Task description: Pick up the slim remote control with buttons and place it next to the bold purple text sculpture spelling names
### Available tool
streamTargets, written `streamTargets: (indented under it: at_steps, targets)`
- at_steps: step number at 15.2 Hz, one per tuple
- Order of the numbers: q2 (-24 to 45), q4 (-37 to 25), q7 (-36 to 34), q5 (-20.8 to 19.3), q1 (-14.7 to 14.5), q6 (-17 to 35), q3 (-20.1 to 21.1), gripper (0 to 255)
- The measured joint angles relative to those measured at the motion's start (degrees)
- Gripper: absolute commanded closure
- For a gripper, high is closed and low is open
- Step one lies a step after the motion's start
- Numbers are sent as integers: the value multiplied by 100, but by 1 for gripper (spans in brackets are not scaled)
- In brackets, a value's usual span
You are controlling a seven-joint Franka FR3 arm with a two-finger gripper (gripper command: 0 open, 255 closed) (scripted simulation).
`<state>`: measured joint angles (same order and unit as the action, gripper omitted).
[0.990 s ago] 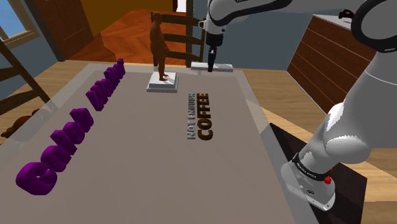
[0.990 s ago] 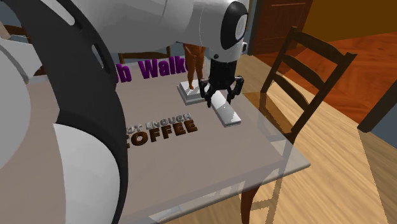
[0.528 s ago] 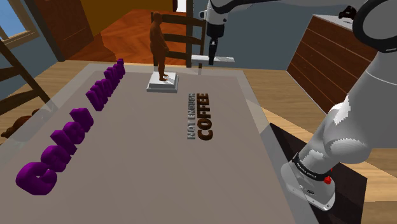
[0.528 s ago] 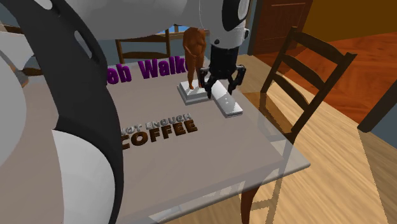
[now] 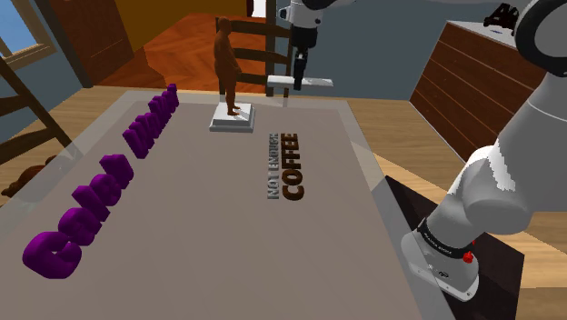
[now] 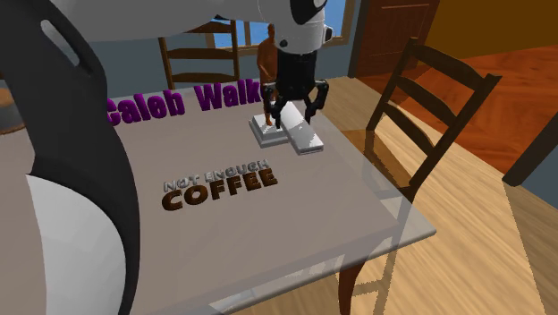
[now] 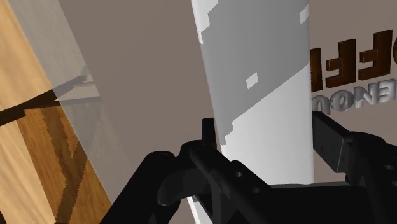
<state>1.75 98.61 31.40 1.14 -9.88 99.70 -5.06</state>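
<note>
Since a moment ago the hand (image 5: 298, 78) has gone higher, and the remote control (image 5: 318, 83) has gone up with it. The hand's two fingers pinch the slim grey-white remote across its narrow width. The remote hangs about flat in the air, off the tabletop (image 5: 209, 236), above the far corner. Its long side runs crosswise to the fingers. The purple text sculpture (image 5: 95, 195) lies well apart from the hand, along the tabletop's edge at the shoulder view's left. A brown man figurine (image 5: 227, 64) on a grey base stands between them, so the carry probably has to go over or around it.
</note>
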Motion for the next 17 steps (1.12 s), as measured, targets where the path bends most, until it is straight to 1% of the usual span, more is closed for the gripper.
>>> streamTargets:
  at_steps: [5, 9, 11, 13, 15, 17]
  targets:
    - [-211, 235, -684, -11, -350, 34, 338, 255]
    - [-259, 317, -1224, -4, -619, 78, 611, 255]
    - [-215, 234, -1506, -1, -756, 45, 753, 255]
    - [-247, 299, -1737, 2, -871, 79, 869, 255]
    - [-182, 234, -1987, 1, -995, 85, 996, 255]
    - [-146, 268, -2081, -3, -1041, 157, 1043, 255]
